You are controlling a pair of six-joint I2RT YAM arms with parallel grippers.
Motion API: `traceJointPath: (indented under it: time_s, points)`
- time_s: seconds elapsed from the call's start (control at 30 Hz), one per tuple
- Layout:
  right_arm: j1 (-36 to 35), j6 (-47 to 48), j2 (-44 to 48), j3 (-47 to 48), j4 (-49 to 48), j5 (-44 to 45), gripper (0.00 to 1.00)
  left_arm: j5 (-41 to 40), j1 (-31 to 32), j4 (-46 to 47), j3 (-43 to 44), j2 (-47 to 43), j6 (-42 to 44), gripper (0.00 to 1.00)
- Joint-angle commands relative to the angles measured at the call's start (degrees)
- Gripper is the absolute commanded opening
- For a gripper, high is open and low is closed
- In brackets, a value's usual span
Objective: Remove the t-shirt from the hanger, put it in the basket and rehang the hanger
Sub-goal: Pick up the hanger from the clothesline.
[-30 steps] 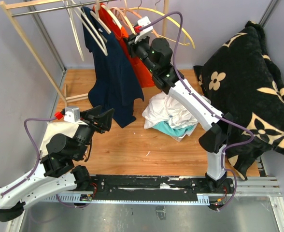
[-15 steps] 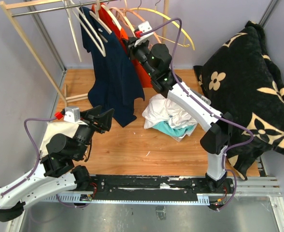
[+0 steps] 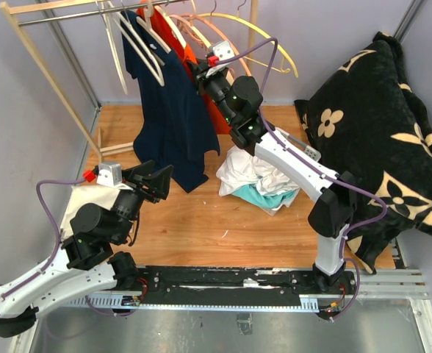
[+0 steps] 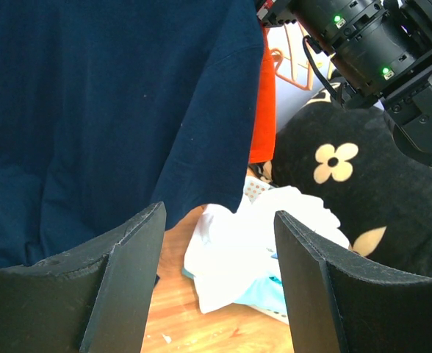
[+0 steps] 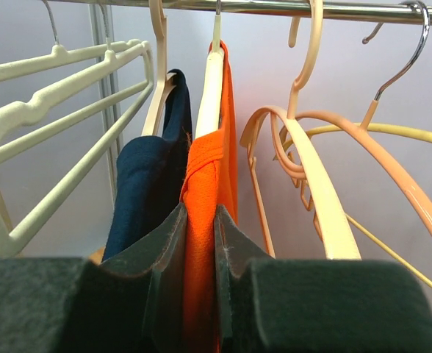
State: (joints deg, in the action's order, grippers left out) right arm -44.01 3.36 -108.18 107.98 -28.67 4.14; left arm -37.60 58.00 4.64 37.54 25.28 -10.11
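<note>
An orange t-shirt (image 3: 219, 112) hangs on a cream hanger (image 5: 211, 81) from the metal rail (image 5: 275, 9), next to a navy t-shirt (image 3: 168, 110) on its own hanger. My right gripper (image 3: 200, 74) is up at the rail and shut on the shoulder fabric of the orange t-shirt (image 5: 210, 162); in the right wrist view the right gripper (image 5: 200, 220) pinches the cloth just below the hanger. The navy t-shirt (image 5: 146, 184) hangs just to its left. My left gripper (image 3: 158, 180) is open and empty, held high, in front of the navy t-shirt. The left gripper (image 4: 220, 220) faces the clothes pile.
White empty hangers (image 3: 139, 44) hang left of the shirts, peach and yellow ones (image 3: 234, 33) right. A pile of white and teal clothes (image 3: 260, 176) lies on the wooden floor. A black flowered blanket (image 3: 378, 125) fills the right side. A wooden rack post (image 3: 47, 73) stands left.
My right wrist has shifted slightly downward in the top view, still gripping the orange t-shirt. The empty peach and yellow hangers have swung. The left arm has not moved.
</note>
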Motion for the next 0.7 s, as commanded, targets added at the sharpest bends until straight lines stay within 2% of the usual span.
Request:
traceJointPath:
  time_s: [0.0, 0.67]
  points:
    - [-1.1, 2.0, 3.9, 1.7, -8.4, -0.1, 0.01, -0.8, 0.4, 2.1, 0.1, 0.0, 0.5, 0.66]
    - [-1.4, 2.8, 4.2, 4.0, -8.0, -0.8, 0.01, -0.6, 0.4, 2.0, 1.4, 0.6, 0.7, 0.66]
